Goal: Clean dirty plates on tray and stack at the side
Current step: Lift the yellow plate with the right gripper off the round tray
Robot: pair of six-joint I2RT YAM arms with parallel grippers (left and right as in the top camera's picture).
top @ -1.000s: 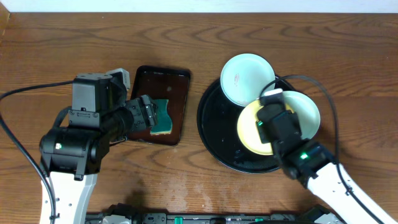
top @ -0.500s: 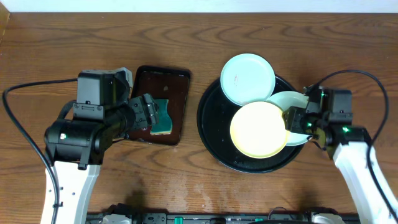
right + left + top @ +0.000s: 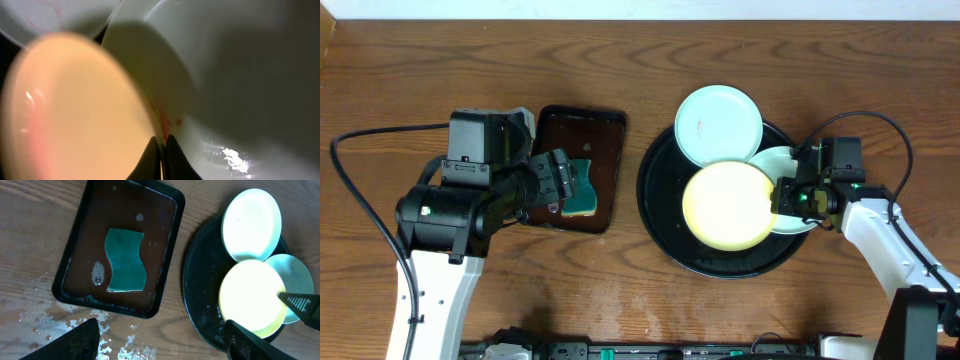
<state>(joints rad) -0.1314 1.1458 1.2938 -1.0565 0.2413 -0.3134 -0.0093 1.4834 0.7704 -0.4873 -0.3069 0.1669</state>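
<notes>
- Overhead: the right gripper [image 3: 782, 197] has come down over the right side of the large round glossy black tray [image 3: 658, 215], and the pale yellow round plate [image 3: 725, 205] has shifted slightly left.
- Right wrist: the jaws are pinched on that plate's right rim, a pale mint-white plate [image 3: 240, 75] just behind.
- Likely the first lift towards cleaning; nothing is stacked yet.
- The left gripper [image 3: 558, 182] hangs wide open and empty over the green sponge [image 3: 125, 260].

You have bare tabletop [image 3: 620, 60] beyond the black tray [image 3: 665, 210] and in front of it; to its left the brown tray [image 3: 580, 135] (sponge [image 3: 582, 190] inside) narrows the gap.
</notes>
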